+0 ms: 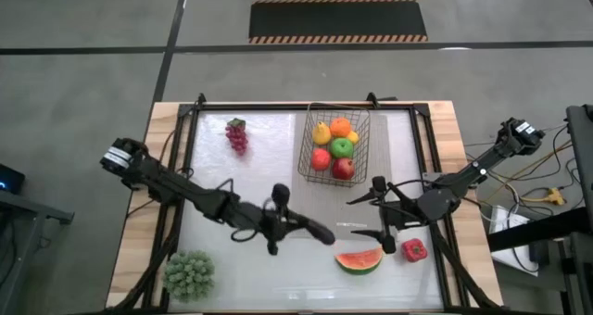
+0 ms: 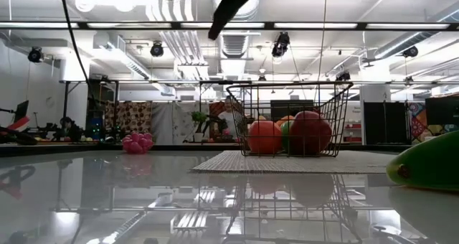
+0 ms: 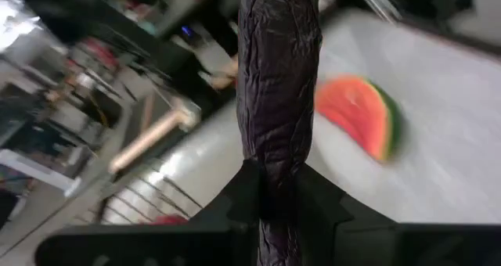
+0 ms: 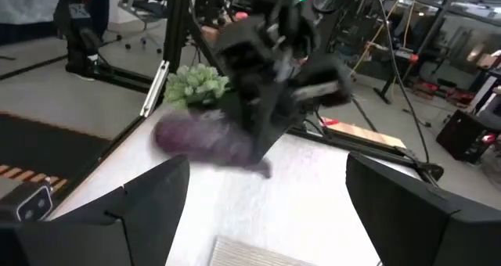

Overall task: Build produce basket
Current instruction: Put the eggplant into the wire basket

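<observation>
**Basket part-filled; eggplant in the air, four items still on the table**

Left gripper pinched tight on the dark eggplant, carried above the table's middle, slightly toward the front. Eggplant sticking out past the fingers, pointing toward the right side of the table. Clear of the surface.

Right gripper just beside it toward the table's right edge, fingers spread wide, nothing between them, facing the left gripper and its load.

Watermelon slice lying at the front edge, just ahead of both grippers. Red pepper beside it, nearer the front right corner. Grapes toward the back left, well apart from everything else. Bumpy green cluster at the front left corner.

Basket on its mat at the back, right of centre. Already inside: pear, orange, green apple, two red fruits.

By estimate, about half done. Left to do: eggplant into the basket, then watermelon, pepper, grapes and probably the green cluster.
</observation>
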Controlling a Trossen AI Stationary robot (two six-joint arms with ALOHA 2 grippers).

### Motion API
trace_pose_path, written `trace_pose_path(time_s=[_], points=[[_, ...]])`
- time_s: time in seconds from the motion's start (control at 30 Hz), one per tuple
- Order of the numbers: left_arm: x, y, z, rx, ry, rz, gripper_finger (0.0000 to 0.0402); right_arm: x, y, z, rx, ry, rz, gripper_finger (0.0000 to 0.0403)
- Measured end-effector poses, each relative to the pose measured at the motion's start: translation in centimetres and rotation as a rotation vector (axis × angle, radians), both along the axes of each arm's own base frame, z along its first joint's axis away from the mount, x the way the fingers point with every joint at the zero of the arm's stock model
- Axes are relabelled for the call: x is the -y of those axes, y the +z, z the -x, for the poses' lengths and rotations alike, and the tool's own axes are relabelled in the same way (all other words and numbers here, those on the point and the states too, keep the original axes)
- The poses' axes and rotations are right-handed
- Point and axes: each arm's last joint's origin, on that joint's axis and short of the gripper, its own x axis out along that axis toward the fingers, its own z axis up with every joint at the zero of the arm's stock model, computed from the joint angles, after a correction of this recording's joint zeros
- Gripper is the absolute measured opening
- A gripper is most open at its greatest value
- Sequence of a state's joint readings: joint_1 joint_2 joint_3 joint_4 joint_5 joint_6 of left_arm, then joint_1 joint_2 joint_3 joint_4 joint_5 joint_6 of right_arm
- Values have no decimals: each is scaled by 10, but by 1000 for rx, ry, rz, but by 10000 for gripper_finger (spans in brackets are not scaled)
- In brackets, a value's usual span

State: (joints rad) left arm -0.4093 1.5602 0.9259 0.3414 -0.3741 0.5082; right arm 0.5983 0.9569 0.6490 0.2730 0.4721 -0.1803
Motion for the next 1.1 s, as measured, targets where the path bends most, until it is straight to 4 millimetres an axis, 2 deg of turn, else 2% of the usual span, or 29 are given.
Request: trace_pose_path(time_s=[0.2, 0.5, 0.7, 0.87, 0.97, 1.1], points=[[-19, 7, 6, 175, 24, 78, 36, 3, -19, -7, 107, -41, -5, 325], [-32, 7, 6, 279, 39, 119, 38, 7, -44, -35, 322, -107, 39, 325], [-33, 7, 6, 277, 42, 121, 38, 3, -39, -65, 352, -64, 57, 325], [-33, 6, 6, 272, 45, 142, 38, -3, -35, -78, 363, -44, 104, 322], [-34, 6, 6, 268, 46, 140, 38, -4, -32, -81, 370, -48, 102, 289], [-33, 6, 6, 268, 44, 143, 38, -5, -32, -82, 357, -47, 104, 208]])
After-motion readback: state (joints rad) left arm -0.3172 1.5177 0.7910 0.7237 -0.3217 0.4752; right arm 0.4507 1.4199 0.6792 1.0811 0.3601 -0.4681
